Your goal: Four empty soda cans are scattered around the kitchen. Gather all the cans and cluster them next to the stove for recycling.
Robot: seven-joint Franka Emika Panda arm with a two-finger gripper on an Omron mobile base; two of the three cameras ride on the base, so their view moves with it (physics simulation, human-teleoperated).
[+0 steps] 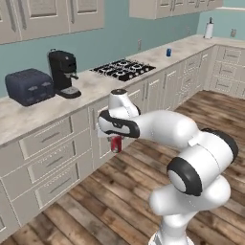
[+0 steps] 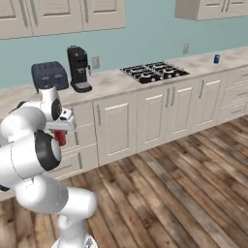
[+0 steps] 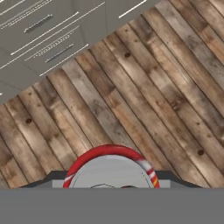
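Note:
A red soda can (image 1: pixel 116 145) hangs upright over the wood floor in front of the lower cabinets, with my gripper (image 1: pixel 115 139) shut on it from above. The right base view shows the same red can (image 2: pixel 60 138) under the gripper (image 2: pixel 60 132). Looking down the hand, I see the can's silver top and red rim (image 3: pixel 111 168) between the fingertips. A blue soda can (image 1: pixel 168 52) stands on the counter to the right of the stove (image 1: pixel 123 69). From the right base view the blue can (image 2: pixel 216 58) is far right of the stove (image 2: pixel 154 71).
A black coffee maker (image 1: pixel 63 74) and a dark toaster (image 1: pixel 29 86) stand on the counter left of the stove. A paper towel roll (image 1: pixel 209 29) is at the far corner. Cabinet drawers (image 3: pixel 43 30) are close ahead; open plank floor (image 2: pixel 184 184) lies to the right.

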